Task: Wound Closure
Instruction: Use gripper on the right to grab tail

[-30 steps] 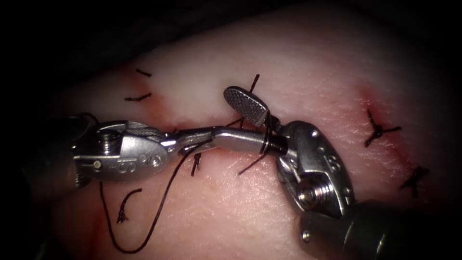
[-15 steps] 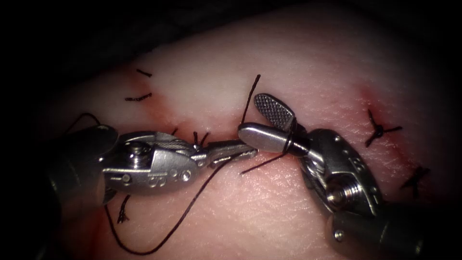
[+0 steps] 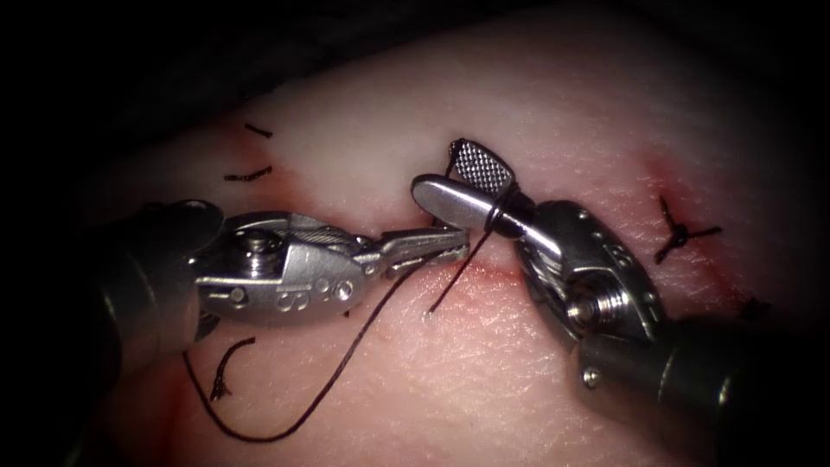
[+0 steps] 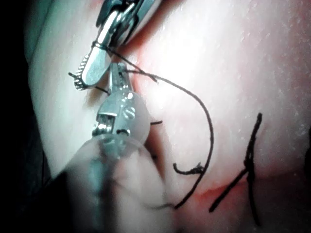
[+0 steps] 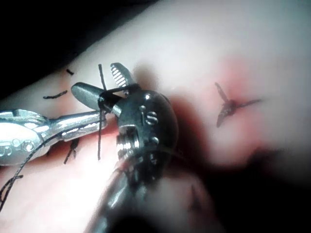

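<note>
Two claws over tissue, thread trailing down-left, looped on right claw

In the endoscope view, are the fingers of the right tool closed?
No: the right tool has its two fingers spread apart, with thread looped around their base.

Dark thread runs from the closed tip of the left end effector in a long slack loop over the pale tissue below it. Another strand wraps around the open right end effector near its hinge.
</note>
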`<state>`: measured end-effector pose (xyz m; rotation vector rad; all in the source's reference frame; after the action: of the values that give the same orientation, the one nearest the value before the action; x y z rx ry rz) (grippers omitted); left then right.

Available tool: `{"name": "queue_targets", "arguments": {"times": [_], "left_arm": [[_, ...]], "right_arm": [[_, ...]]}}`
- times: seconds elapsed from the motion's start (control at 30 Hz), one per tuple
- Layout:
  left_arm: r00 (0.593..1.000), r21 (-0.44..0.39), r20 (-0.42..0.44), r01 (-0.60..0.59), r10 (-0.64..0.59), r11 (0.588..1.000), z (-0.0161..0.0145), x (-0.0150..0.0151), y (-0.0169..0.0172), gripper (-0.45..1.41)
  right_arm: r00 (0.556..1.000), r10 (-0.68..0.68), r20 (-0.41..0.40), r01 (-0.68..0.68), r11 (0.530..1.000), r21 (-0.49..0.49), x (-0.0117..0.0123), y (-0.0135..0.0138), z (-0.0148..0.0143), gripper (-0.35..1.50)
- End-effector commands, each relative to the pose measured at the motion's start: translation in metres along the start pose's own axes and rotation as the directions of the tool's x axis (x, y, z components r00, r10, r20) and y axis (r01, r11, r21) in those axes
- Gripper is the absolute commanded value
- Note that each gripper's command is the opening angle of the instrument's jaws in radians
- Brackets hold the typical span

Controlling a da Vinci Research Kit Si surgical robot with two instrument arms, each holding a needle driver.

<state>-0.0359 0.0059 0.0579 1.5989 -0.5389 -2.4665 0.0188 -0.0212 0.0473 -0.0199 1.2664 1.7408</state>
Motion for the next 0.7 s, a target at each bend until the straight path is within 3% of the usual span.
{"name": "queue_targets", "arguments": {"times": [0.03, 0.1, 0.17, 0.2, 0.37, 0.53, 0.7], "left_arm": [[1.000, 0.001, -0.002, -0.003, 0.003, 1.000, 0.0008, -0.0005, -0.0008, -0.45], [1.000, 0.001, -0.004, -0.004, 0.004, 1.000, 0.0008, -0.0006, -0.0009, -0.45], [1.000, 0.000, -0.005, -0.004, 0.004, 1.000, 0.0007, -0.0006, -0.0009, -0.45], [1.000, 0.000, -0.005, -0.004, 0.004, 1.000, 0.0007, -0.0007, -0.0009, -0.45], [1.000, -0.008, -0.005, -0.005, 0.005, 1.000, 0.0002, -0.0008, -0.0008, -0.45], [1.000, -0.011, -0.002, -0.001, 0.001, 1.000, -0.0005, -0.0013, -0.0013, -0.45], [1.000, -0.014, 0.007, 0.002, -0.002, 1.000, -0.0011, -0.0025, -0.0025, -0.45]], "right_arm": [[1.000, -0.002, 0.001, 0.002, 1.000, 0.011, -0.0002, -0.0010, 0.0017, 0.56], [1.000, -0.003, 0.005, 0.003, 1.000, 0.016, -0.0003, -0.0012, 0.0019, 0.34], [1.000, -0.004, 0.008, 0.004, 1.000, 0.019, -0.0005, -0.0015, 0.0019, -0.18], [1.000, -0.005, 0.010, 0.004, 1.000, 0.018, -0.0006, -0.0016, 0.0018, -0.35], [0.996, -0.062, 0.067, 0.062, 0.998, 0.003, -0.0009, -0.0021, 0.0015, -0.35], [0.988, -0.092, 0.122, 0.086, 0.995, 0.051, -0.0015, -0.0028, 0.0009, -0.35], [0.987, -0.101, 0.128, 0.094, 0.994, 0.061, -0.0022, -0.0039, -0.0003, -0.35]]}}
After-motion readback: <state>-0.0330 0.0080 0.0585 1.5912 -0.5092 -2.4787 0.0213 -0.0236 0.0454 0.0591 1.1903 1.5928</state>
